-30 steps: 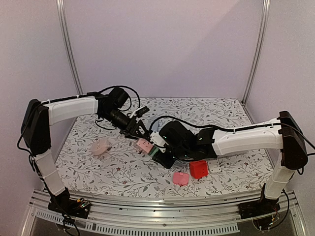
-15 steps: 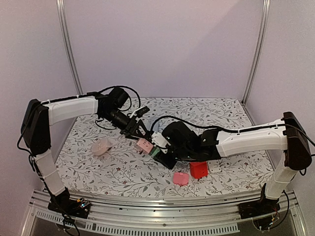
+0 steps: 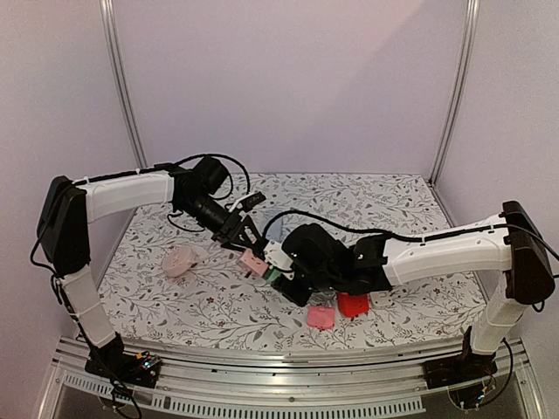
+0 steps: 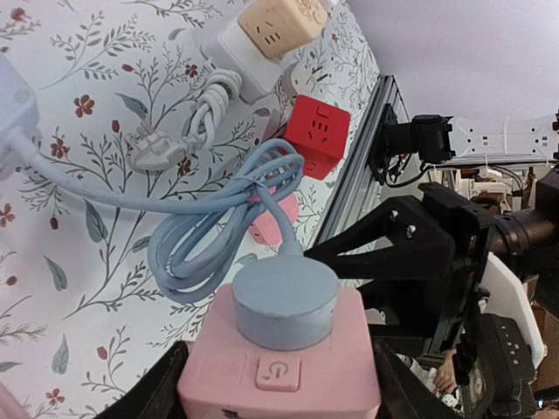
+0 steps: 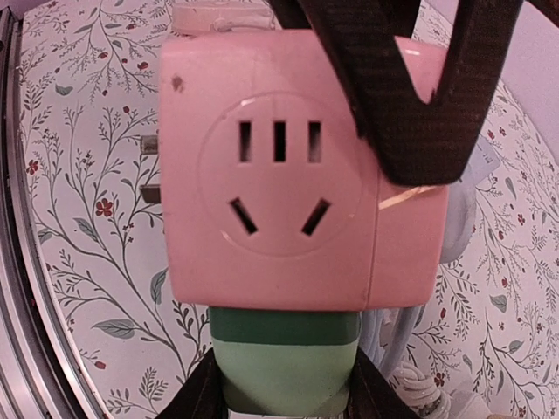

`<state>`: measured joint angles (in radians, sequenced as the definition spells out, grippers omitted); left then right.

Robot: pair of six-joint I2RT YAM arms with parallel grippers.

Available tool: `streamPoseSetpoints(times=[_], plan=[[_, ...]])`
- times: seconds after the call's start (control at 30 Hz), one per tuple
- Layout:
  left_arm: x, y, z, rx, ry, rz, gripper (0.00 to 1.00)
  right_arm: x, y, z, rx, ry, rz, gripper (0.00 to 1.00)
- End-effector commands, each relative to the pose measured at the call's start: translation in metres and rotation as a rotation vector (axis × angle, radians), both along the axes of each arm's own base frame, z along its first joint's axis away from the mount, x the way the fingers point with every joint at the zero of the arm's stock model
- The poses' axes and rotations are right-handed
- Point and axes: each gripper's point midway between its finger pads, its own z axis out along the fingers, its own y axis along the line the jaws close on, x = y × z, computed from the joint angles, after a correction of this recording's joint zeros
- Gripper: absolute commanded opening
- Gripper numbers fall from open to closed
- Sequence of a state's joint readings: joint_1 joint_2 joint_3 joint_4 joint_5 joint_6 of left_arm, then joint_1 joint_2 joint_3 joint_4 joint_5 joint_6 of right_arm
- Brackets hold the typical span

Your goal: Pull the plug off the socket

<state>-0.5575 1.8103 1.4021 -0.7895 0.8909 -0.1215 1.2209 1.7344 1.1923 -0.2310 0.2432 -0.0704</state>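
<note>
Top view: left end effector [image 3: 247, 250] is clamped on the pink socket cube [image 3: 255, 260], apparently raised off the floral worktop [image 3: 175, 297]. Right end effector [image 3: 281, 274] meets it head-on and grips the green plug [image 3: 274, 273]. The arms oppose, likely so one anchors while the other pulls. Red cube [image 3: 354, 304] sits near the right arm.

Left wrist: fingers bracket the cube's sides. A blue-grey round plug [image 4: 286, 301] sits in another face, its coiled cable [image 4: 218, 231] on the worktop.

Right wrist: green plug is seated flush under the cube with no gap showing, pinched narrow between both fingers [image 5: 196, 393]. Not out yet; a straight pull along the pins looks right.
</note>
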Motion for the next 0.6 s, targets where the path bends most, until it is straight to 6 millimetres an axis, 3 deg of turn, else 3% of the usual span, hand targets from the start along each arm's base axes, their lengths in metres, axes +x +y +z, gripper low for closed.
streamPoseSetpoints(times=[0.0, 0.33, 0.57], plan=[[0.026, -0.003, 0.023, -0.047, -0.137, 0.032, 0.24, -0.038, 0.025, 0.032, 0.049, -0.033, 0.169, 0.13], [0.029, 0.000, 0.025, -0.037, -0.157, 0.047, 0.23, -0.023, 0.018, 0.043, 0.060, -0.074, 0.074, 0.12], [0.034, 0.004, 0.030, -0.041, -0.170, 0.065, 0.23, -0.004, 0.004, 0.036, 0.078, -0.015, -0.022, 0.10]])
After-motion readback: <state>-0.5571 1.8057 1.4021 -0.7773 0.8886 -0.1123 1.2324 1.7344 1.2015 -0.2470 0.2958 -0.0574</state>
